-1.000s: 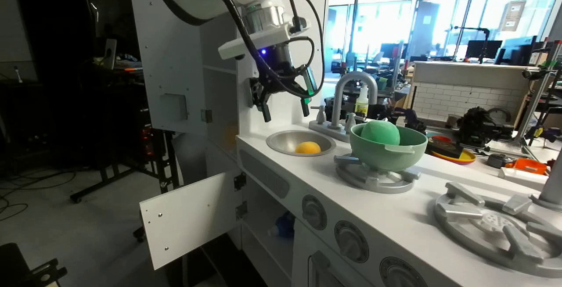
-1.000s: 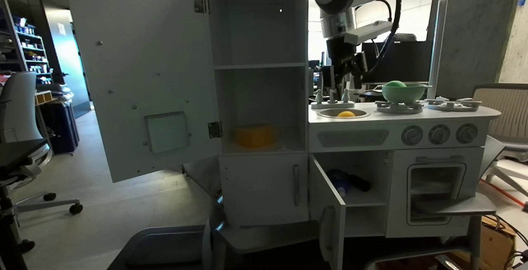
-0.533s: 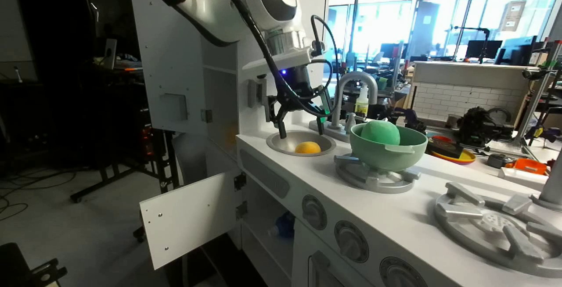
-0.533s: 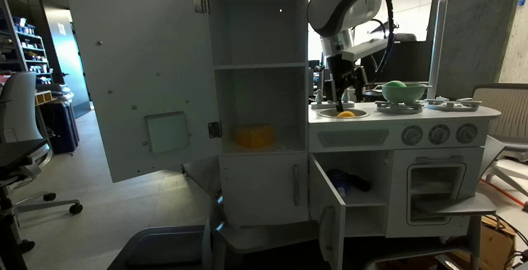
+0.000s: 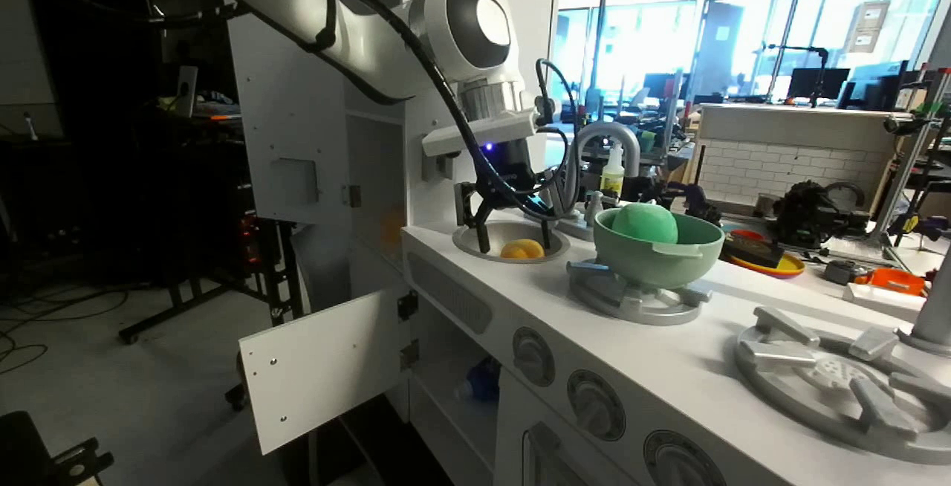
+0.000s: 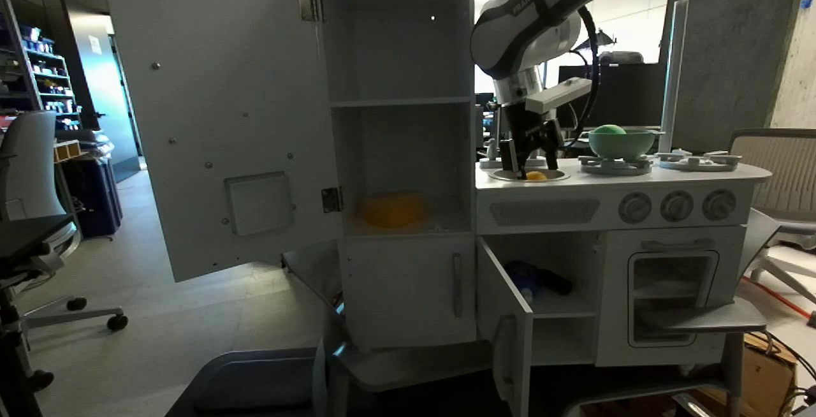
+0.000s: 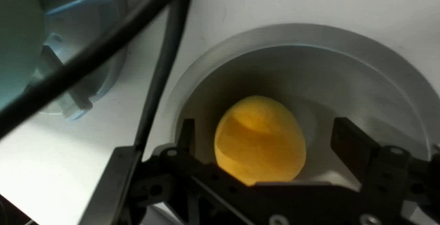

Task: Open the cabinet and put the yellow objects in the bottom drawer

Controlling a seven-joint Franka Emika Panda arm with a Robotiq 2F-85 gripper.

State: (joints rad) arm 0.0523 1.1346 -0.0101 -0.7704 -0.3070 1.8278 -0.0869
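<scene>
Holds the gripper (image 7: pixel 264 132) spread wide in the wrist view, with a black finger (image 7: pixel 352 146) to either side of the rounded yellow object (image 7: pixel 260 142) and visible space at both flanks. Shows that object lying inside the round grey sink (image 7: pixel 302 34), toward the left of the basin as pictured, partly hidden at its lower edge by the gripper body. Sends dark cables (image 7: pixel 163 66) across the upper left, over the white counter (image 7: pixel 86 128).

Shows the white arm (image 5: pixel 371 55) slanting in from the upper left in an exterior view, with both fingertips pointing down inside the sink rim, near the rounded yellow object. Bears a green bowl (image 5: pixel 657 267) on a grey burner (image 5: pixel 643 313) along the counter beside the sink, with a rounded green object (image 5: pixel 644 224) sitting in the bowl.

Shows, in an exterior view, a tall cabinet (image 6: pixel 408 60) with its big door (image 6: pixel 210 85) swung open to the left of the picture, and a blocky orange-yellow object (image 6: pixel 391 209) resting on the floor of the lower open compartment. Stands open at the small door (image 6: pixel 491 302) below the sink, onto a dark blue object (image 6: pixel 524 275) on the shelf (image 6: pixel 567 307) inside. Lets just the top of the rounded yellow object show above the sink rim, beside the fingers.
</scene>
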